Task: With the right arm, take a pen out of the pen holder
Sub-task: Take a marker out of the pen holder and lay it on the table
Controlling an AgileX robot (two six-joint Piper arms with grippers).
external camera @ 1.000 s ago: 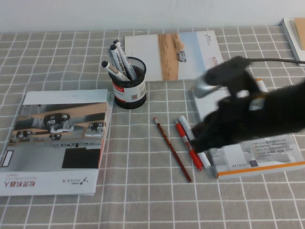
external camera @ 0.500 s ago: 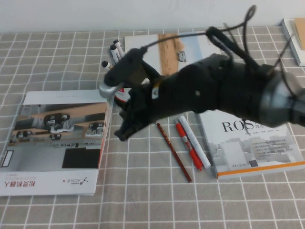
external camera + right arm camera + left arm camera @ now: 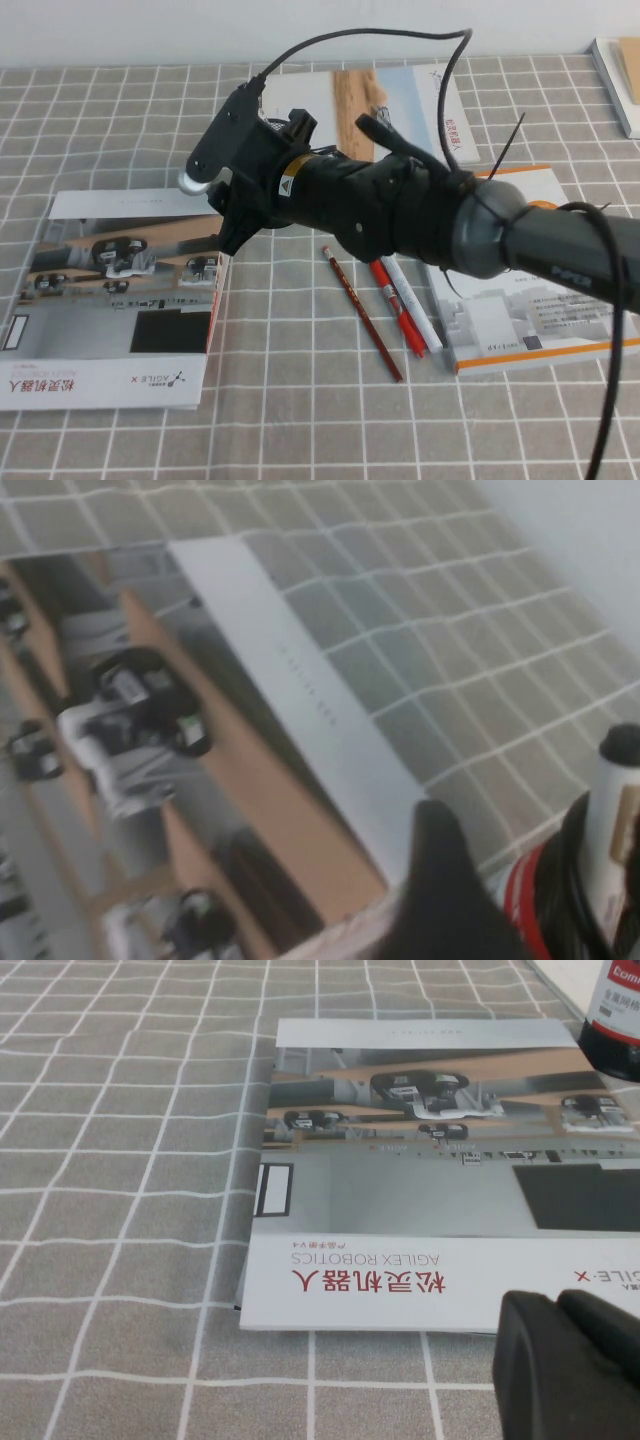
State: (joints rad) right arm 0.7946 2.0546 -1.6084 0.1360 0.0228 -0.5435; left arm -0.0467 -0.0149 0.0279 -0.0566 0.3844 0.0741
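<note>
The black mesh pen holder [image 3: 615, 1010], with a red and white label, stands beyond the corner of a brochure. In the high view my right arm covers it. In the right wrist view its red band and black rim [image 3: 540, 900] show, with a white marker [image 3: 605, 820] standing in it. My right gripper [image 3: 222, 235] hangs over the holder's left side, above the brochure's corner. One dark finger [image 3: 440, 880] shows beside the holder with a wide gap next to it, so the gripper is open and holds nothing. My left gripper [image 3: 570, 1370] is shut and empty, low in front of the brochure's near edge.
A brochure [image 3: 120, 300] lies at the left. A red pencil [image 3: 362, 313], a red pen [image 3: 395, 305] and a white marker [image 3: 408, 298] lie on the cloth beside the ROS book [image 3: 540, 320]. Another brochure [image 3: 400, 100] lies at the back.
My right arm has swung from above the ROS book leftwards across the table and now covers the pen holder. The pens on the cloth have not moved.
</note>
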